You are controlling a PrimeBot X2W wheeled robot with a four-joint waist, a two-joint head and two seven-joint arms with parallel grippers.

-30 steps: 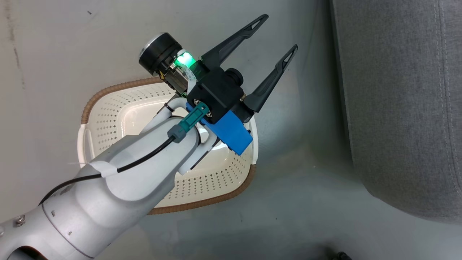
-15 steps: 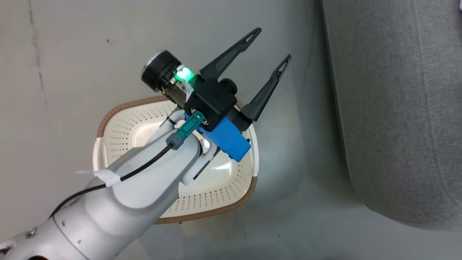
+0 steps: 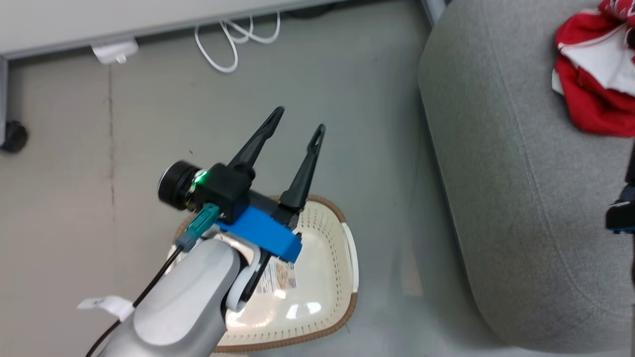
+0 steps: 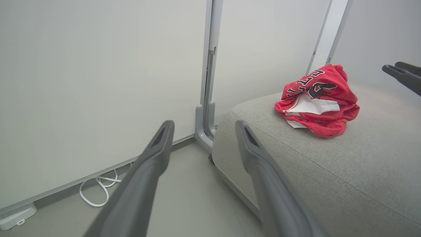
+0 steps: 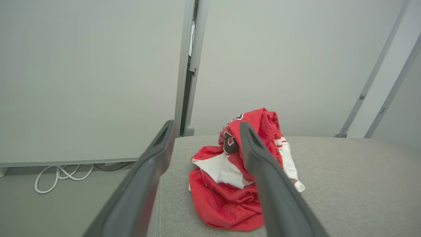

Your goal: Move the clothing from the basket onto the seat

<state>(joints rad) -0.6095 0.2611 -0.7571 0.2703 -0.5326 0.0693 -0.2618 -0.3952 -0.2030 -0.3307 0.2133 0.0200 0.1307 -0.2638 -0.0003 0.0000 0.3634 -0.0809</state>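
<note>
The clothing, a crumpled red and white jersey heap with block lettering, lies on the light-grey seat at the far right. My right gripper hovers open just above and in front of the clothing, holding nothing. The cream basket with its brown rim sits on the floor left of the seat. Its bottom shows a label and no cloth, though my arm hides part of it. My left gripper stands open above the basket's far edge. Its view shows the clothing on the seat.
A white cable and a white power strip lie on the grey floor by the wall. A dark caster sits at the far left. A metal post stands at the seat's far corner.
The head camera has swung up, bringing the wall, cable and the clothing on the seat into view. My left gripper stays open over the basket, its fingers now pointing more upward.
</note>
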